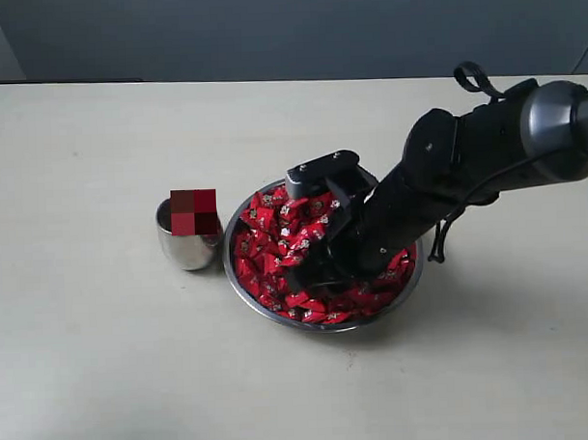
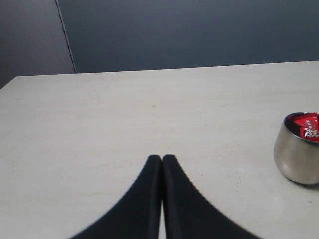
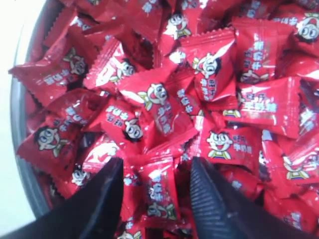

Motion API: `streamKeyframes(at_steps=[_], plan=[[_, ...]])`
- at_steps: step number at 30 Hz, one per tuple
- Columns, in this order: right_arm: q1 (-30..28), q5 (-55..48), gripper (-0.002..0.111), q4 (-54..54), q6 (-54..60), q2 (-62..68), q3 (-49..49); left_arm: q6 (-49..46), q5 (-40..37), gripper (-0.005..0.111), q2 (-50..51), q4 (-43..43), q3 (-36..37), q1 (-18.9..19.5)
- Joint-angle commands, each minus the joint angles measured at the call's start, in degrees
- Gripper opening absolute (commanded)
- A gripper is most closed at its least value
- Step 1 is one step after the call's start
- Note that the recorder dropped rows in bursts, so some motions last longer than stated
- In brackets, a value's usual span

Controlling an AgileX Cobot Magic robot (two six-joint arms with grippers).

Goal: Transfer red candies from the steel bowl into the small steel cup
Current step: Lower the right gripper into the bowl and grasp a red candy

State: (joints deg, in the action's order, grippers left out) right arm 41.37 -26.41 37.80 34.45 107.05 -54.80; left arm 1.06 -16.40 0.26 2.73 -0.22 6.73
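The steel bowl (image 1: pixel 268 315) sits mid-table, heaped with red candies (image 1: pixel 270 230). My right gripper (image 1: pixel 313 270) is lowered into the heap. In the right wrist view it (image 3: pixel 157 164) stands open, its two fingers pressed down among the wrappers. One candy (image 3: pixel 159 191) lies between them, with a gap on each side. The bowl's rim (image 3: pixel 20 164) curves past one edge. The small steel cup (image 1: pixel 187 248) stands upright just left of the bowl, with red showing at its mouth (image 2: pixel 306 127). My left gripper (image 2: pixel 162 158) is shut and empty over bare table, away from the cup (image 2: pixel 296 154).
The right arm (image 1: pixel 485 155) reaches in from the right, over the bowl's right half. A loose black cable (image 1: pixel 438 239) hangs beside the bowl's right rim. The pale tabletop (image 1: pixel 106 362) stretches wide to the left and front, and a dark wall stands behind.
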Motion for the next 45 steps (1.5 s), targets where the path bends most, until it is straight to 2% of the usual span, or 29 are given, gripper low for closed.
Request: streamKeyframes(at_steps=[1, 10, 13, 17, 35, 42, 45], plan=[[0.09, -0.83, 0.042, -0.43, -0.14, 0.89, -0.34, 0.07, 0.09, 0.000, -0.26, -0.12, 0.22, 0.03], [0.09, -0.86, 0.041, -0.43, -0.41, 1.80, -0.34, 0.07, 0.09, 0.000, -0.26, -0.12, 0.22, 0.03], [0.09, -0.75, 0.029, -0.43, -0.41, 1.80, -0.34, 0.07, 0.09, 0.000, -0.26, -0.12, 0.22, 0.03], [0.09, -0.87, -0.001, -1.38, -0.41, 1.80, -0.34, 0.07, 0.09, 0.000, -0.26, -0.12, 0.22, 0.03], [-0.05, 0.94, -0.001, -5.45, -1.06, -6.37, -0.34, 0.07, 0.09, 0.000, -0.26, -0.12, 0.22, 0.03], [-2.38, 6.46, -0.001, -17.31, -13.03, -10.85, -0.34, 0.07, 0.09, 0.000, -0.26, -0.12, 0.22, 0.03], [-4.14, 8.63, -0.001, -17.42, -13.61, -12.68, -0.34, 0.07, 0.09, 0.000, -0.26, -0.12, 0.22, 0.03]])
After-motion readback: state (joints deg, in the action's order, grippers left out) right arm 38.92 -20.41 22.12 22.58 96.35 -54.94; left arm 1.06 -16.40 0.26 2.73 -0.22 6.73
